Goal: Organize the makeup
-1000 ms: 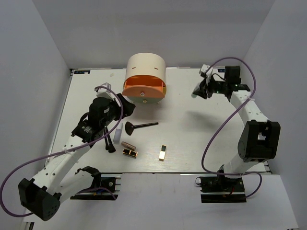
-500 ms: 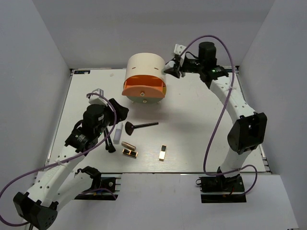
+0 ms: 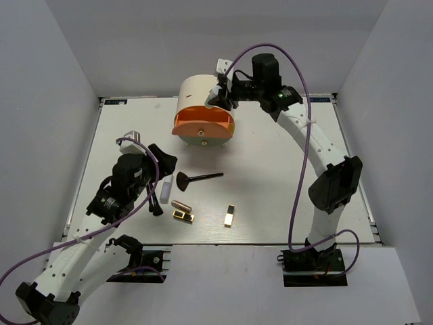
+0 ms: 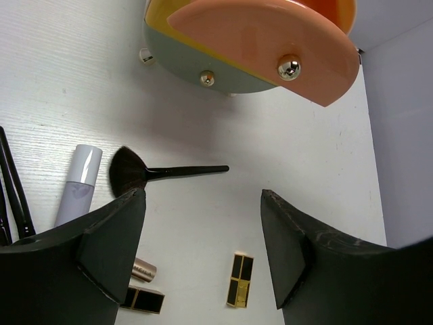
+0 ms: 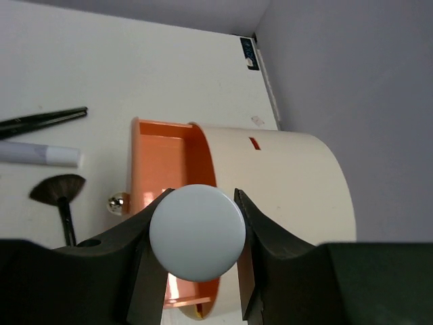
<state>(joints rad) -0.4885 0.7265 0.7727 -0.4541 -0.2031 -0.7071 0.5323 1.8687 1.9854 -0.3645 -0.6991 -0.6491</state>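
My right gripper (image 3: 223, 93) is shut on the mint-green bottle (image 5: 197, 232), seen end-on, held above the open orange drawer (image 5: 166, 169) of the cream box (image 3: 206, 95). My left gripper (image 3: 162, 164) is open and empty, hovering over the items on the table. Below it lie the fan brush (image 4: 135, 172), white tube (image 4: 78, 184), thin black brushes (image 4: 15, 189), copper lipstick (image 4: 143, 269) and two gold-and-black cases (image 4: 239, 289) (image 4: 143, 298). In the top view the fan brush (image 3: 196, 179) and the cases (image 3: 183, 216) (image 3: 230, 216) sit in front of the box.
The cream cylindrical box stands at the back centre with its orange drawer (image 3: 203, 125) swung open toward the front. Grey walls close in the table on the left, back and right. The table's near edge (image 3: 223, 242) runs just past the cases.
My right arm has swung left from the back right of the table to above the box, carrying the bottle. My left arm has drawn back slightly toward the near left.
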